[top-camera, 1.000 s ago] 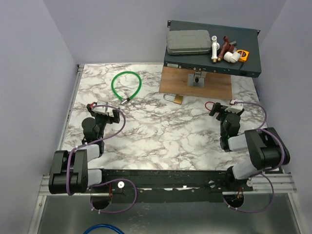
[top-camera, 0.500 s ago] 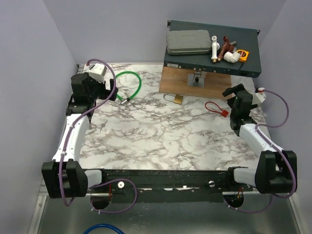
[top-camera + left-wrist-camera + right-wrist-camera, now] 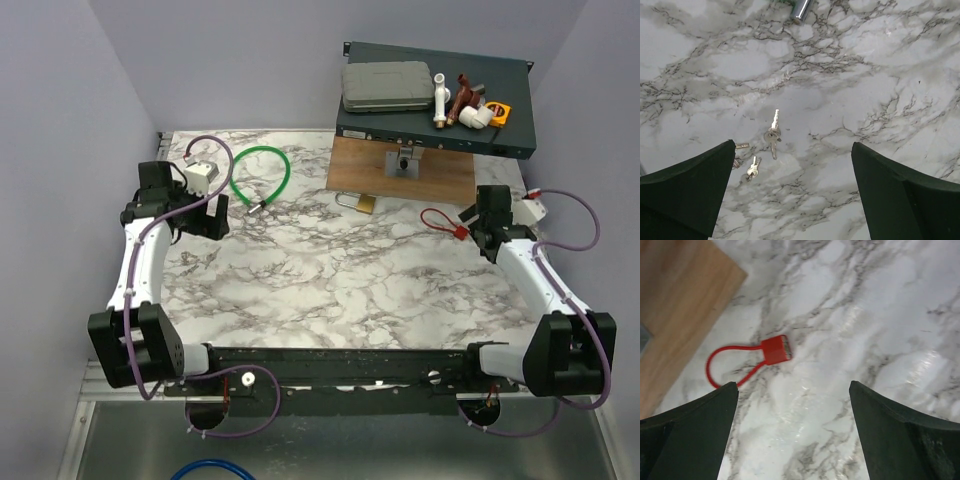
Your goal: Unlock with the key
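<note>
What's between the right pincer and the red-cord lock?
Nothing visible. The cable lock lies on the table ahead of the open right pincer, near the wood board. Only bare marble shows between them.

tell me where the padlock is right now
In the top view the brass padlock lies on the marble table toward the back, at the near left corner of the wooden board, right of the green cable loop.

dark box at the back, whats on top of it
On the dark box: a grey case, white pipe pieces, a reddish-brown fitting and an orange item. Whatever lies under the case or behind the pipes is covered.
</note>
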Controlling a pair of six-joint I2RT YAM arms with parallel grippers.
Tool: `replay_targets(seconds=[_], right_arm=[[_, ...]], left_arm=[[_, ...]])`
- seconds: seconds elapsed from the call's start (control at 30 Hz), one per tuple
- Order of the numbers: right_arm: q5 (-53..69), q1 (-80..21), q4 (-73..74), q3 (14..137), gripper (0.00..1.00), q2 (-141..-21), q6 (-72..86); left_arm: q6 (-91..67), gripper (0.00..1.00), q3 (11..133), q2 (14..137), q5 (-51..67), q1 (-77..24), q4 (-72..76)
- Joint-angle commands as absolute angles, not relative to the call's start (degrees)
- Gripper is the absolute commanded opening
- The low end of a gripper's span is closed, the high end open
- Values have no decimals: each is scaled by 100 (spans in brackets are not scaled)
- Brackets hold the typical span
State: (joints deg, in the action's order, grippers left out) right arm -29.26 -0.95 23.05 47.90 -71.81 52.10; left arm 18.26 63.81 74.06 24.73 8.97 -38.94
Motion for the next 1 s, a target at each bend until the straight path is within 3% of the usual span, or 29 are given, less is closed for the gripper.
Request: replay_targets(seconds=[0.0,0.23,0.53,0.83,0.97], right_arm=[[-3536,-79,3634,5069,96,-7175,5546],[-3736,202,4231,5461,97,-8126,5477],[-4118,501,3652,5454,100,-8689,5487],[-3186,765,3035,5402,96,-9078,5327],[-3080,183,2863,5346,92,-8987,5076]], left_arm=[[2439,99,6815,7973,2809,1187,-4635],[2727,99,7775,9068,3105,1342,-5258],[2917,98,8225,9541,3261,1355,-5152],[3302,98,8436,9798,3603,1413,-5558],[3474,95,8413,9852,3527,1442,-5642]])
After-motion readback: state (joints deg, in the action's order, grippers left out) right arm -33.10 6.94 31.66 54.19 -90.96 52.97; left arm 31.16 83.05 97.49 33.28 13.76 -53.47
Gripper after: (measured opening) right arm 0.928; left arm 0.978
